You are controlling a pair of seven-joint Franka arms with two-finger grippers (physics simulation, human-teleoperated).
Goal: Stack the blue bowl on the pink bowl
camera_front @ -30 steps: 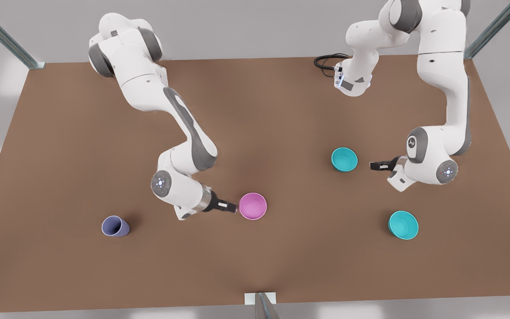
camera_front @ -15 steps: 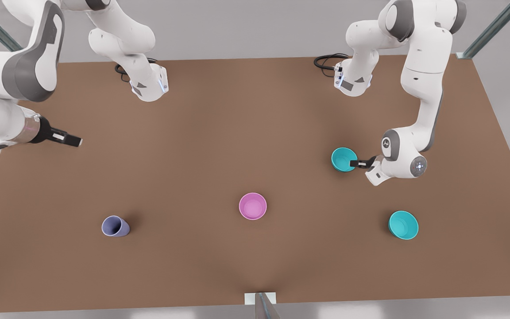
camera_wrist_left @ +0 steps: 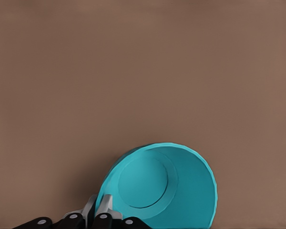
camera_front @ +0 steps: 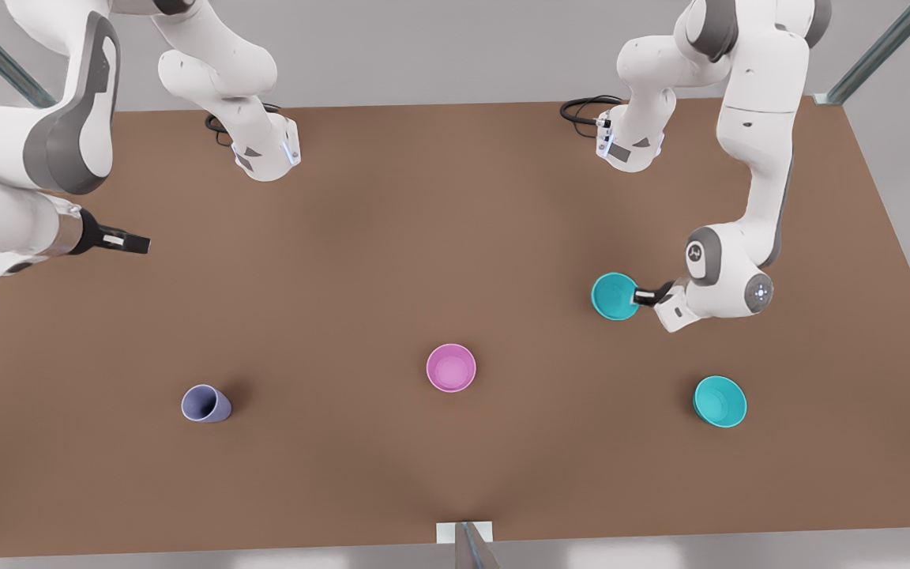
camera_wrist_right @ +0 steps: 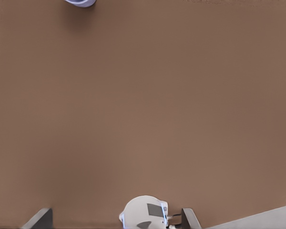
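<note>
The blue bowl (camera_front: 613, 296) is at the front view's right, and my left gripper (camera_front: 638, 298) is shut on its rim. In the left wrist view the blue bowl (camera_wrist_left: 157, 191) is tilted with its inside showing, and the left gripper (camera_wrist_left: 99, 210) pinches its edge. The pink bowl (camera_front: 451, 367) stands alone and upright near the table's middle front. My right gripper (camera_front: 135, 243) hangs high over the front view's far left, open, with nothing between its fingers (camera_wrist_right: 40, 218).
A second teal bowl (camera_front: 720, 401) sits at the front right. A lavender cup (camera_front: 204, 404) stands upright at the front left; the cup (camera_wrist_right: 81, 2) also shows in the right wrist view. Both arm bases (camera_front: 265, 154) stand at the back of the brown table (camera_front: 455, 221).
My right gripper has pulled away from the pink bowl to the far left. My left gripper has reached the teal bowl and shut on its rim, and the bowl has shifted slightly.
</note>
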